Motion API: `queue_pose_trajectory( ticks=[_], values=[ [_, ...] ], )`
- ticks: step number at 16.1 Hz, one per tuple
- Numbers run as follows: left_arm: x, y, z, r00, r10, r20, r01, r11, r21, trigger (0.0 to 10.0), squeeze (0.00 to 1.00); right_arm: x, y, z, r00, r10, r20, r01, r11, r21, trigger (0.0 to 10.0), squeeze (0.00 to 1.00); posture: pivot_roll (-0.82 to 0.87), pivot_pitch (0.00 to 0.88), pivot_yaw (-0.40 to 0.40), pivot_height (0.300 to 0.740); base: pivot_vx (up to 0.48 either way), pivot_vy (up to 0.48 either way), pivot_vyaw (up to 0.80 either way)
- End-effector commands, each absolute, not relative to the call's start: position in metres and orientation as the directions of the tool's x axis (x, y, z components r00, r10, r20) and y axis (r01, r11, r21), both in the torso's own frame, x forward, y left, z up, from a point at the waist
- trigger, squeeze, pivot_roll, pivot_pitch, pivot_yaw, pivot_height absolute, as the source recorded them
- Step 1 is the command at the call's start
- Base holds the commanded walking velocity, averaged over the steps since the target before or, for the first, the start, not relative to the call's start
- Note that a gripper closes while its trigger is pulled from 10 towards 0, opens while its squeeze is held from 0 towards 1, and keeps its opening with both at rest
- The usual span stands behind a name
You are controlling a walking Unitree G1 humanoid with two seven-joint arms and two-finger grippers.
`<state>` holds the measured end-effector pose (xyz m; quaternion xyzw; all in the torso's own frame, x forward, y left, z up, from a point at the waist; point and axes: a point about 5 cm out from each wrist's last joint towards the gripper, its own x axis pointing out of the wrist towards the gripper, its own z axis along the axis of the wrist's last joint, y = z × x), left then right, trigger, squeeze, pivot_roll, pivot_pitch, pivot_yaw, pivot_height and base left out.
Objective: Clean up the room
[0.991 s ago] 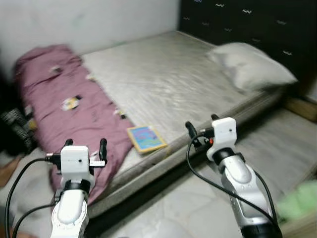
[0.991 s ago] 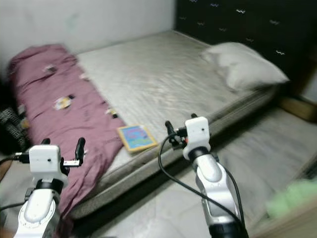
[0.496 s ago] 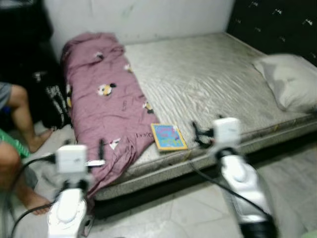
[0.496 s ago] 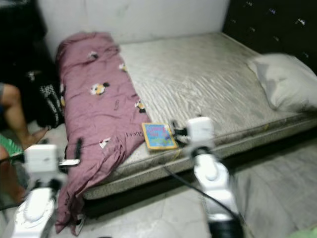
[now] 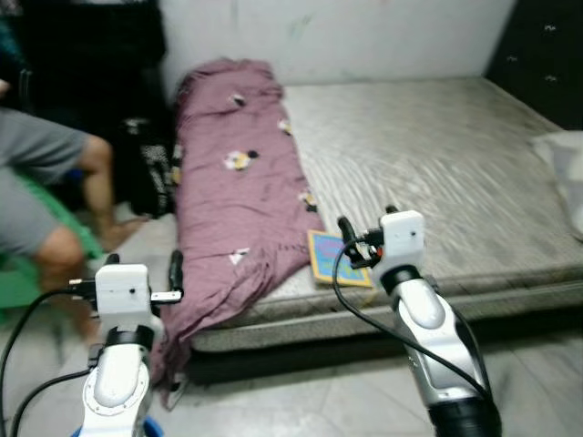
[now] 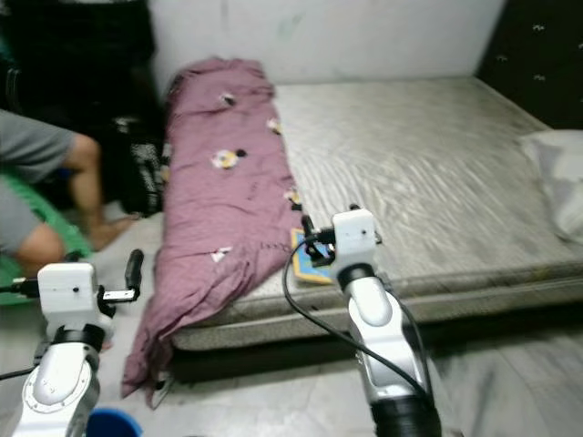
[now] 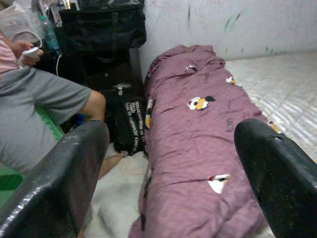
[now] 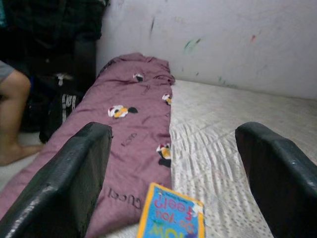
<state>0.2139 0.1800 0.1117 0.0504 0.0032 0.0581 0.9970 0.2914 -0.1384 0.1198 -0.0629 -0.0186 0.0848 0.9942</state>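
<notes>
purple blanket (image 5: 239, 196) spills off the mattress (image 5: 428, 155), so i hold my right gripper (image 8: 173, 173) wide open and empty above the book (image 8: 170, 218), left gripper (image 7: 173, 163) likewise.

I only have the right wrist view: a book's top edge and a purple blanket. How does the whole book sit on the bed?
Observer: The book lies flat near the mattress front edge, beside the blanket.
Operator: Anything at the bed's other end?
Observer: A pillow lies at the robot's right.
Operator: Where's my left gripper?
Observer: The left gripper is open, off the bed, near the blanket's hanging end.
</notes>
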Motion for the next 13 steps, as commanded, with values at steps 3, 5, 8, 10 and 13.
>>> queue_pose_trajectory(
  ticks=[3, 5, 8, 10, 13],
  values=[
    [0.2154, 0.1757, 0.1148, 0.997, 0.076, 0.013, -0.077, 0.993, 0.092, 10.0, 0.0, 0.292, -0.1448, 0.1169, 0.99, 0.144, 0.016, -0.141, 0.983, -0.117, 10.0, 0.0, -0.03, 0.0, -0.036, 0.74, 0.278, 0.0, 0.0],
    [0.2155, 0.1751, 0.1145, 0.998, 0.068, 0.012, -0.069, 0.994, 0.09, 10.0, 0.0, 0.2921, -0.1448, 0.1163, 0.989, 0.144, 0.015, -0.142, 0.983, -0.115, 10.0, 0.0, -0.03, 0.0, -0.035, 0.74, 0.324, 0.0, 0.0],
    [0.2157, 0.1743, 0.1142, 0.998, 0.06, 0.011, -0.061, 0.994, 0.09, 10.0, 0.0, 0.292, -0.1448, 0.1158, 0.989, 0.148, 0.014, -0.146, 0.983, -0.113, 10.0, 0.0, -0.03, 0.0, -0.034, 0.74, 0.328, 0.0, 0.0],
    [0.216, 0.1741, 0.1141, 0.998, 0.056, 0.01, -0.056, 0.994, 0.09, 10.0, 0.0, 0.2919, -0.1443, 0.1153, 0.989, 0.148, 0.013, -0.146, 0.983, -0.11, 10.0, 0.0, -0.03, 0.0, -0.032, 0.74, 0.326, 0.0, 0.0],
    [0.2159, 0.1735, 0.1141, 0.999, 0.05, 0.008, -0.051, 0.995, 0.09, 10.0, 0.0, 0.2917, -0.1445, 0.1145, 0.989, 0.149, 0.012, -0.147, 0.984, -0.101, 10.0, 0.0, -0.03, 0.0, -0.035, 0.74, 0.325, 0.0, 0.0]
  ],
)
